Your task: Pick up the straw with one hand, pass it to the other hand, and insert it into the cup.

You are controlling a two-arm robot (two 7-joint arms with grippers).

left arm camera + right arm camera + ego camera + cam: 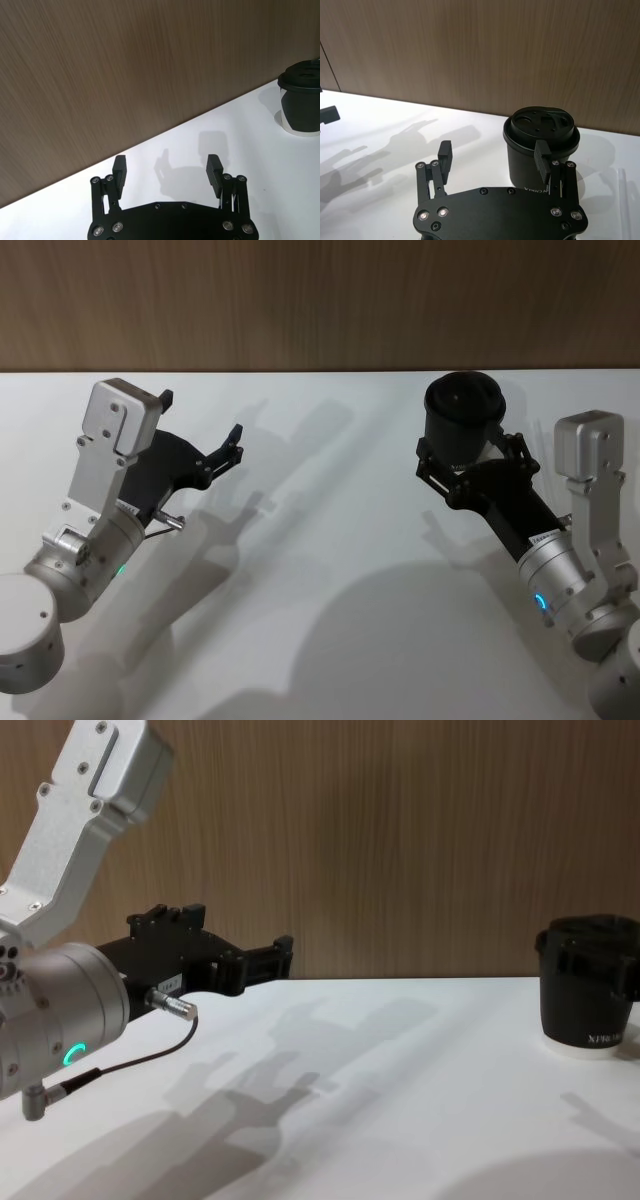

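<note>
The black cup (464, 412) with its black lid stands on the white table (330, 620) at the far right. My right gripper (468, 466) hovers just on the near side of it, open and holding nothing. In the right wrist view the right gripper (493, 156) points at the cup (540, 145), and one fingertip (542, 153) overlaps its wall. A thin pale straw (621, 200) lies flat on the table beside that gripper. My left gripper (200, 420) hangs open and empty over the left of the table, far from the cup (301, 100).
A brown wooden wall (320, 300) runs along the table's far edge, close behind the cup. A thin dark cable with a metal plug (172, 1006) hangs off my left wrist. The arms cast long shadows across the middle of the table.
</note>
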